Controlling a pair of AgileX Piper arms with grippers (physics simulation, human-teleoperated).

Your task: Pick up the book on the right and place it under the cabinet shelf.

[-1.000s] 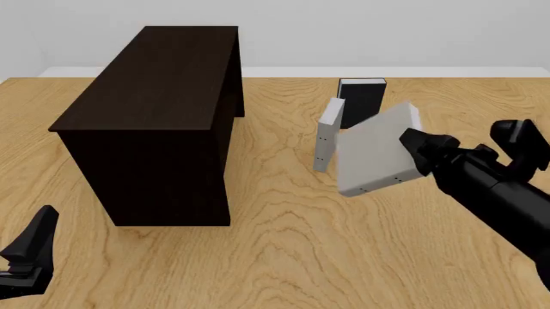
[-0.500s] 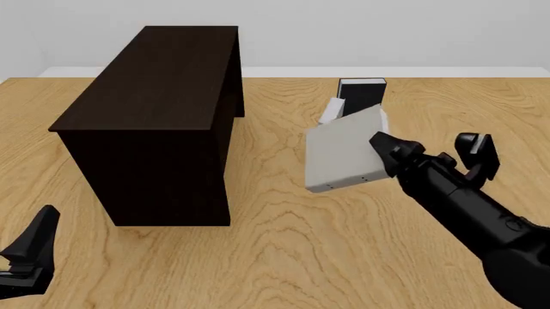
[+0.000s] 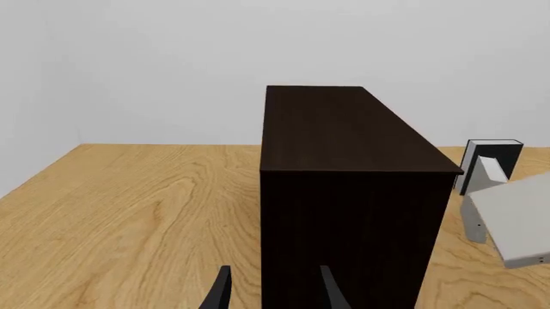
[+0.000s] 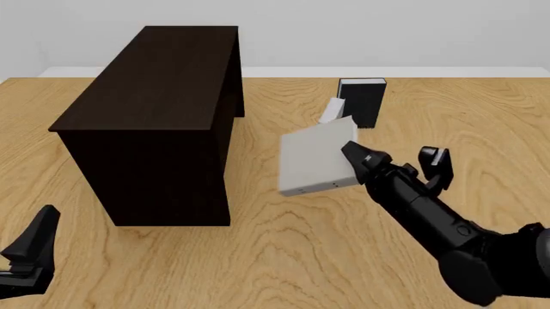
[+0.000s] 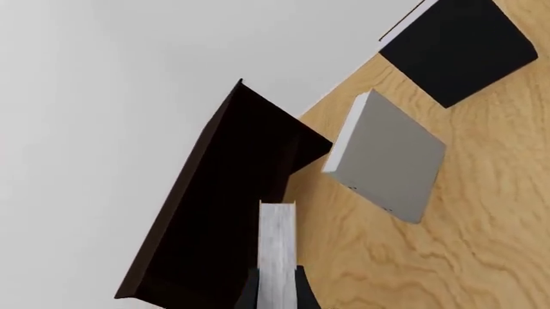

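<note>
Right gripper (image 4: 354, 156) clamped on the book (image 4: 316, 163), carried tilted above mid-table, just right of the cabinet shelf (image 4: 163, 109) toward the left edge. Beyond, toward the far edge: second grey book (image 4: 331, 111) beside black book (image 4: 362, 98). No legible writing. Left gripper (image 4: 30, 254) parted, empty, near left corner.

Three books are counted: two grey ones (image 4: 316, 161) (image 4: 330, 111) and one black (image 4: 362, 100). One cabinet (image 4: 159, 116) is seen, and two grippers (image 4: 354, 153) (image 4: 30, 254).
</note>
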